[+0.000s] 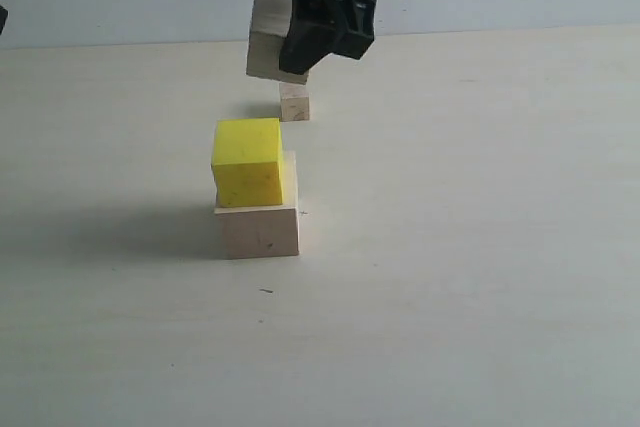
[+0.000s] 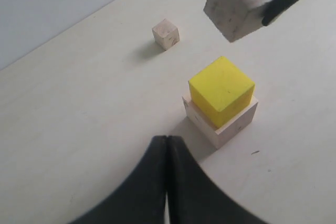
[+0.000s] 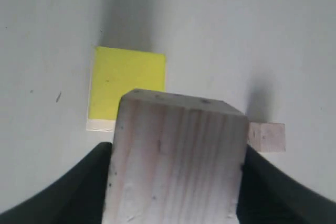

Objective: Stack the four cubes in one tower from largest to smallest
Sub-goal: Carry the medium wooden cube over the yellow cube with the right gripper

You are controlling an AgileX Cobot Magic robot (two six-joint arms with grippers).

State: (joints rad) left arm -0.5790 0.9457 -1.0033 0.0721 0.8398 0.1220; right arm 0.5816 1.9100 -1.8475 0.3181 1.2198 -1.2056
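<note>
Large wood cube (image 1: 260, 232) under yellow cube (image 1: 247, 161) | 3 wood, 1 yellow | right gripper (image 1: 300, 47) pinches medium wood cube (image 1: 268, 45) | left gripper (image 2: 167, 142) pressed together

Large pale bare-wood cube (image 1: 259, 230): cream-beige, faint specks.
Bright yellow cube (image 1: 247, 160): plain, even yellow.
Medium pale bare-wood cube (image 3: 176, 145): streaky grey-brown grain, dark pinholes.
Small pale bare-wood cube (image 1: 294, 105): light tan.
Left gripper (image 2: 167, 145), right gripper (image 3: 176, 187): black.
Counter (image 1: 480, 247): off-white.
</note>
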